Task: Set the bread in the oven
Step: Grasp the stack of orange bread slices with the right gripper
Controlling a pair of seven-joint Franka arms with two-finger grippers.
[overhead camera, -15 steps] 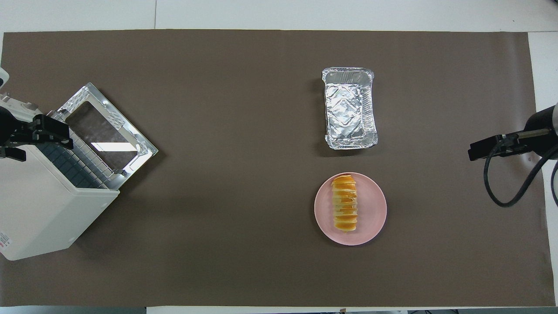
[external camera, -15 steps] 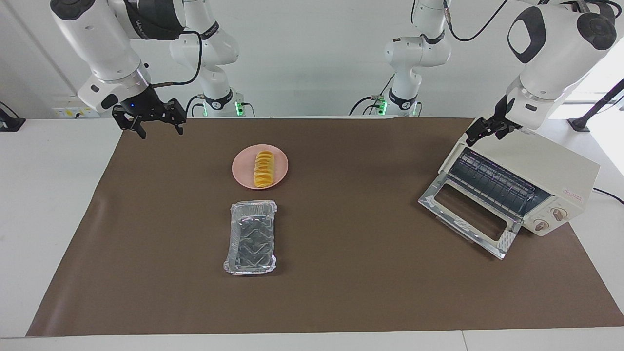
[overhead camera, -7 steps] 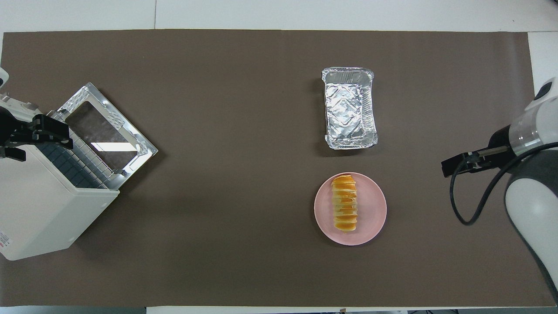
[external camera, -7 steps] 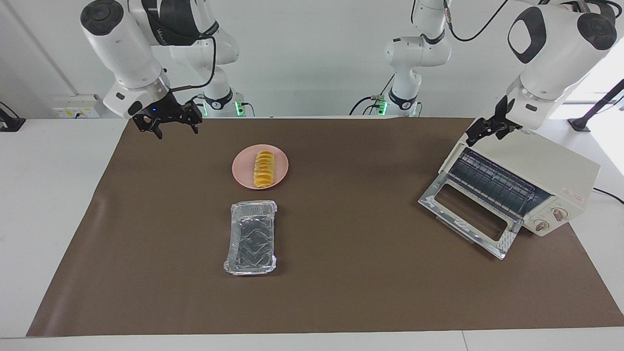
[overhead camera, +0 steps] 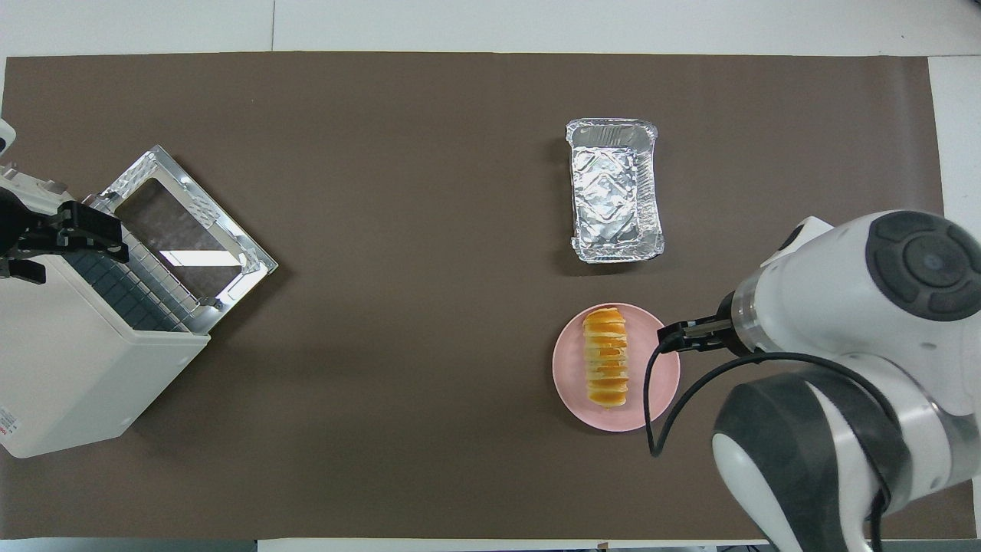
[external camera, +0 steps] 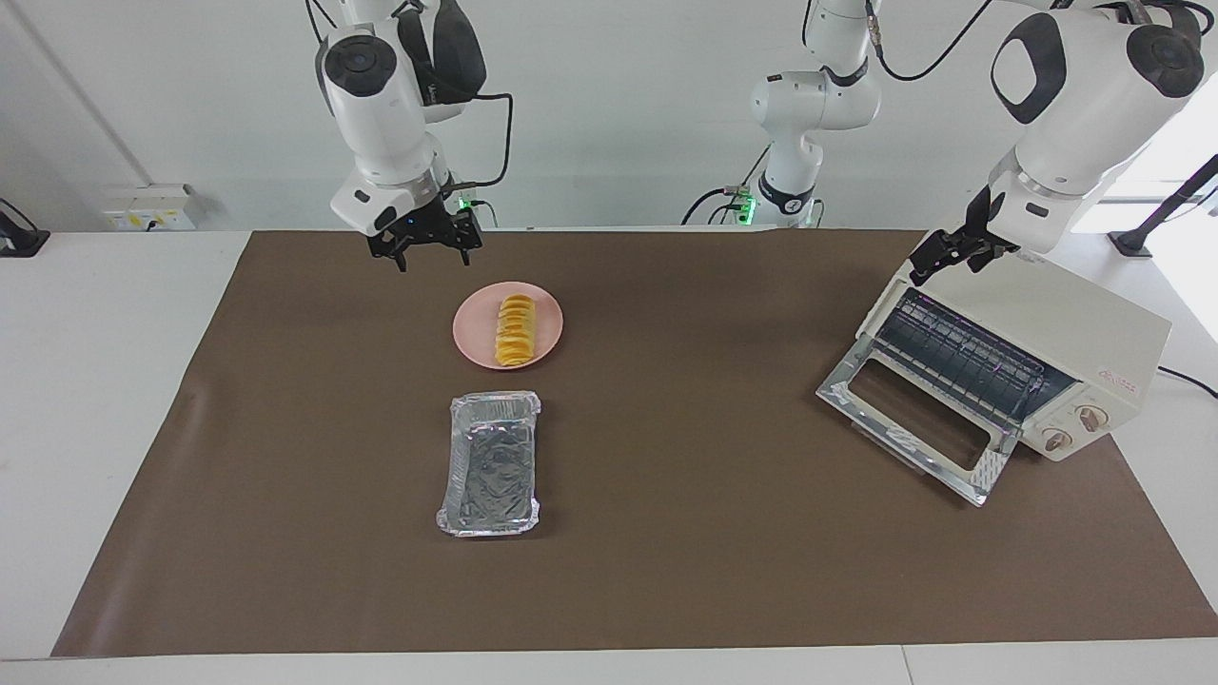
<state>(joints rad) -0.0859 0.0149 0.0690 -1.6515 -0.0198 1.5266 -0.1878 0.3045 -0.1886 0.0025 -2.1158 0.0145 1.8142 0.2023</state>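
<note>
The bread [external camera: 515, 330], a ridged golden loaf, lies on a round pink plate [external camera: 476, 344]; both also show in the overhead view, the bread [overhead camera: 606, 356] on the plate [overhead camera: 654, 373]. The cream-white oven [external camera: 1080, 328] stands at the left arm's end of the table with its glass door [external camera: 913, 419] dropped open and its rack showing. It shows in the overhead view [overhead camera: 69, 368] too. My right gripper [external camera: 433, 263] is open and empty, up in the air over the mat beside the plate. My left gripper [external camera: 942, 257] waits over the oven's top front edge.
A crinkled silver foil tray [external camera: 490, 463] lies empty on the brown mat [external camera: 685, 533], farther from the robots than the plate. It shows in the overhead view [overhead camera: 615, 189]. The right arm's body [overhead camera: 843, 368] covers the mat beside the plate there.
My right arm has swung from the right arm's end of the table toward the plate, its open gripper now beside it. The left arm, bread, tray and oven have not moved.
</note>
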